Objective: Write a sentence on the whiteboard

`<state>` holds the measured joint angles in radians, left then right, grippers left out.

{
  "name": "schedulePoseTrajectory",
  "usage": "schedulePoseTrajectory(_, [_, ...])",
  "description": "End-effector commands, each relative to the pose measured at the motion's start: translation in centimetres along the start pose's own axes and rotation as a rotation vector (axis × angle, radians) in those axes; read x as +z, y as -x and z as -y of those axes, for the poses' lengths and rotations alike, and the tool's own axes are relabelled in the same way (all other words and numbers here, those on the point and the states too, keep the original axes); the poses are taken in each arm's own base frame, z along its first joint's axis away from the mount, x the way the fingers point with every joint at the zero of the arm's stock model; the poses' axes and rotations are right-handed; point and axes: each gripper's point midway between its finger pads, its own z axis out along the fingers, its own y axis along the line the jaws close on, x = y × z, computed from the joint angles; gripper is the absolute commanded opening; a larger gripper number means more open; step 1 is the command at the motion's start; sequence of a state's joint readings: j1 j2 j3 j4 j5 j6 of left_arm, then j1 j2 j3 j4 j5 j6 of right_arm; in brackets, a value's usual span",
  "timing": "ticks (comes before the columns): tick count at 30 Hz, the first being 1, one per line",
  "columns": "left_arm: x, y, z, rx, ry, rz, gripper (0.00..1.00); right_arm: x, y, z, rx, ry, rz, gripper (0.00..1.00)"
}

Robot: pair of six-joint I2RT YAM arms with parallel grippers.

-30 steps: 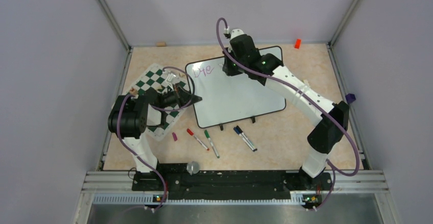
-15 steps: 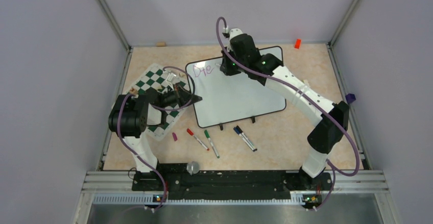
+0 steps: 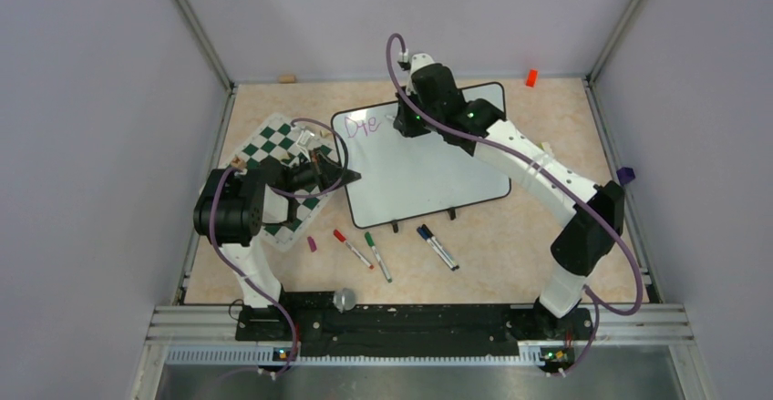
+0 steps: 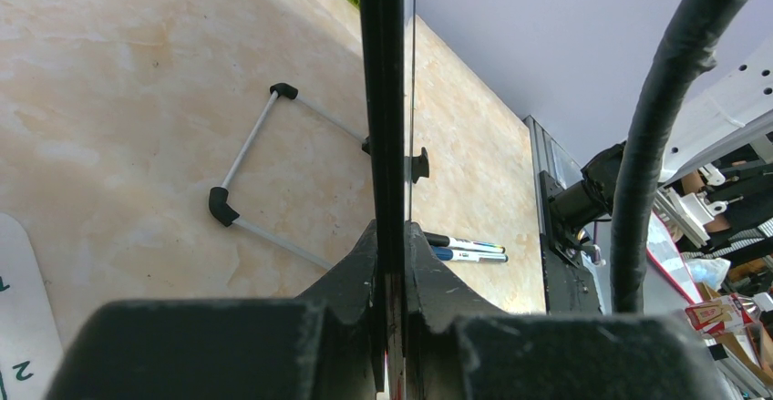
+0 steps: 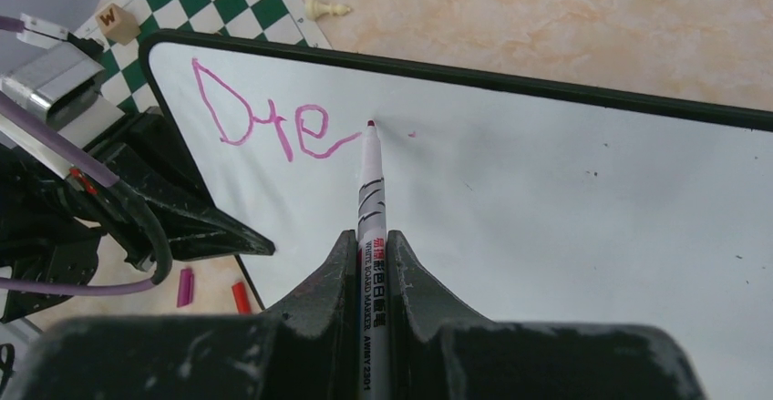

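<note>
The whiteboard (image 3: 428,168) lies on the bench (image 3: 520,236), nearer its far edge; the mat (image 3: 266,145) sits just left of it, markers (image 3: 377,256) in a row between whiteboard and near edge.

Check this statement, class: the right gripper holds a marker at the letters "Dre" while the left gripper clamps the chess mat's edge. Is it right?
One slip: the left gripper clamps the black-framed edge of the whiteboard, not the chess mat, as the left wrist view shows. The right gripper does hold the marker at the "Dre" lettering.
</note>
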<state>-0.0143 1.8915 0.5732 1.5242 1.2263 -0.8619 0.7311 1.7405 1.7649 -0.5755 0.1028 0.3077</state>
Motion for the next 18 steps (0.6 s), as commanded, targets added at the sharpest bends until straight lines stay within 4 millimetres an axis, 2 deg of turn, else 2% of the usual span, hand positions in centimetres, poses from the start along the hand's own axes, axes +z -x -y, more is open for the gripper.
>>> schedulePoseTrajectory(1, [-0.04, 0.06, 0.74, 0.143, -0.055, -0.017, 0.00, -2.23, 1.98, -0.46, 0.012, 0.021, 0.080, 0.00])
schedulePoseTrajectory(5, [-0.05, 0.04, 0.79, 0.143, -0.056, -0.018, 0.00, -2.27, 1.56, -0.46, 0.017, 0.025, 0.073, 0.00])
schedulePoseTrajectory(6, [0.10, 0.66, 0.39, 0.144, -0.030, 0.014, 0.00, -2.27, 1.50, -0.49, 0.018, 0.026, 0.072, 0.00])
schedulePoseTrajectory(8, [-0.04, 0.05, 0.79, 0.143, -0.057, -0.019, 0.00, -2.33, 1.45, -0.48, 0.020, 0.027, 0.072, 0.00])
schedulePoseTrajectory(18, [-0.04, 0.21, 0.74, 0.146, -0.059, -0.019, 0.00, -1.93, 1.32, -0.69, 0.008, 0.030, 0.066, 0.00])
